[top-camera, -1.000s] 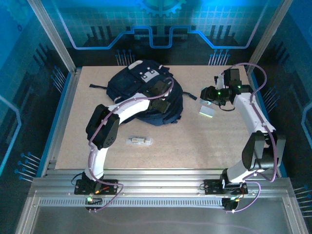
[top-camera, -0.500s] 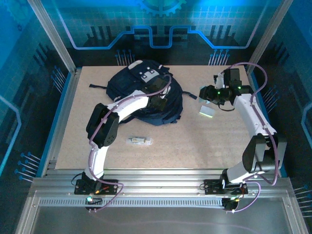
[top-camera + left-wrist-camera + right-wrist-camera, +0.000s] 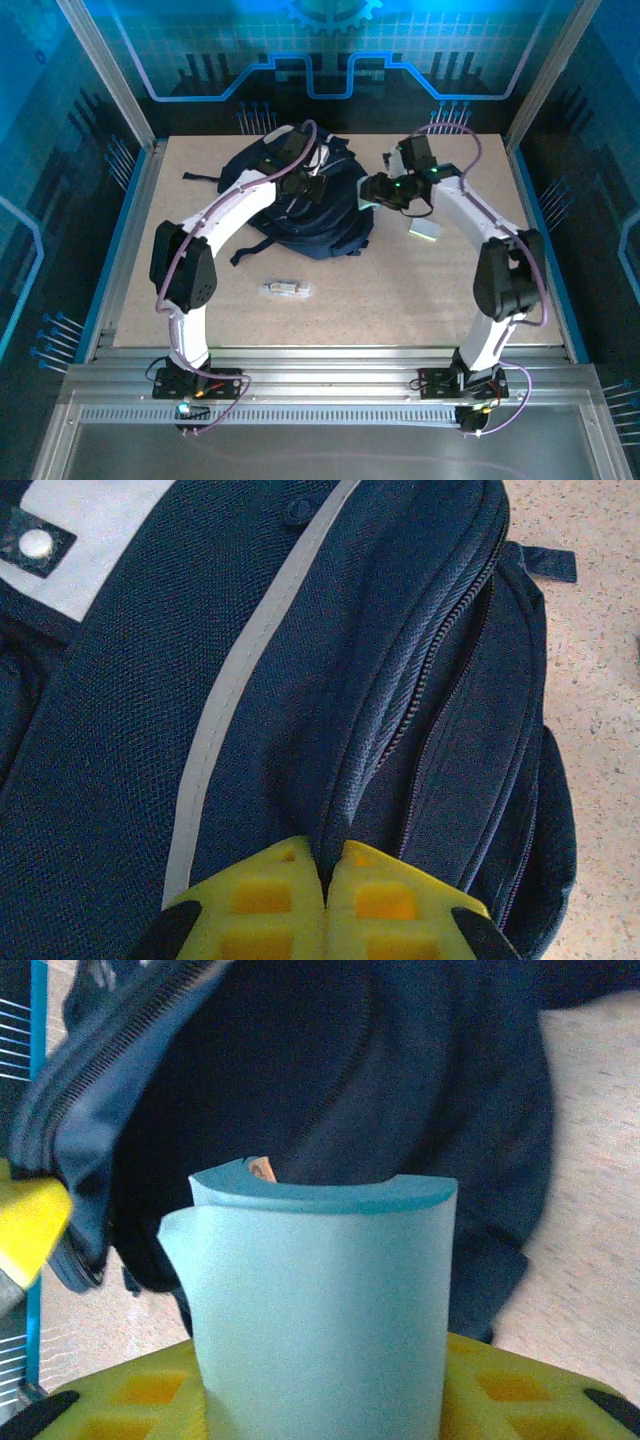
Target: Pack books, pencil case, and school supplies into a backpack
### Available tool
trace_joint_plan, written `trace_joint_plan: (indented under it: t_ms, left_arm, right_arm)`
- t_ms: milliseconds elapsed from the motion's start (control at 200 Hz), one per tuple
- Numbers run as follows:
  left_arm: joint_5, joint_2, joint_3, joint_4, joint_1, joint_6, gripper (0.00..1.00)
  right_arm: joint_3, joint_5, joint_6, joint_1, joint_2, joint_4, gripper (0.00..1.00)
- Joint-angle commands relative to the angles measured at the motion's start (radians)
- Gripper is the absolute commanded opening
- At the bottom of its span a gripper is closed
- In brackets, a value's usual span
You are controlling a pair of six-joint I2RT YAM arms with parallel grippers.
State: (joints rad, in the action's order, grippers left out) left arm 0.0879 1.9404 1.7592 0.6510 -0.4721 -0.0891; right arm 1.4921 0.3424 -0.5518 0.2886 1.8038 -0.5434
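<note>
The table (image 3: 400, 300) carries the backpack (image 3: 320, 225), which lies at the middle of its far half with the pale stripe and white-grey patches facing up. The left gripper (image 3: 325, 885) is positioned on the upper part of the backpack. Its yellow fingers are closed tip to tip, with a fold of navy fabric beside the zipper pinched between them. The right gripper (image 3: 374, 192) is positioned at the backpack's right edge, facing the dark opening. Its fingers are clamped on the pale-blue pad (image 3: 320, 1310), which stands upright between them, bowed into a curve, directly in front of the opening. The yellow-green pad (image 3: 425, 229) lies on the table, right of the backpack. The clear tube (image 3: 285, 289) lies on the table nearer the arm bases, apart from the backpack.
</note>
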Motion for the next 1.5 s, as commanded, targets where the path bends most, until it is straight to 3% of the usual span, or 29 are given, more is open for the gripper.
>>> trace_joint_plan:
  t_ms: [0,200,360,475,620,735,830,1161,1336,1491]
  left_arm:
    - [-0.043,-0.044,0.041,-0.003,0.019,-0.063,0.0]
    - [-0.059,-0.065,0.025,-0.012,0.028,-0.102,0.0]
    - [-0.076,-0.102,-0.037,-0.053,0.036,-0.148,0.0]
    - [-0.094,-0.108,-0.039,-0.06,0.042,-0.157,0.0]
    - [-0.118,-0.112,-0.027,-0.056,0.042,-0.162,0.0]
    - [-0.135,-0.125,-0.033,-0.057,0.041,-0.169,0.0]
    - [-0.139,-0.137,-0.044,-0.058,0.042,-0.176,0.0]
    - [-0.161,-0.147,-0.069,-0.07,0.041,-0.208,0.0]
    - [-0.166,-0.153,-0.082,-0.073,0.041,-0.212,0.0]
    - [-0.174,-0.159,-0.093,-0.078,0.042,-0.21,0.0]
  right_arm:
    - [0.106,0.02,-0.052,0.061,0.103,0.048,0.47]
    - [0.289,0.024,-0.103,0.112,0.299,0.04,0.5]
    - [0.364,0.023,-0.099,0.132,0.356,-0.01,0.83]
    - [0.318,0.001,-0.103,0.125,0.325,0.004,0.88]
    - [0.266,0.0,-0.113,0.116,0.304,0.033,0.81]
    - [0.23,0.036,-0.147,0.119,0.311,0.101,0.53]
    - [0.208,0.087,-0.192,0.129,0.318,0.191,0.4]
    - [0.33,0.165,-0.225,0.152,0.396,0.234,0.33]
    - [0.204,0.099,-0.137,0.087,0.242,0.18,0.4]
    - [0.097,-0.057,0.005,0.019,0.07,-0.009,0.73]
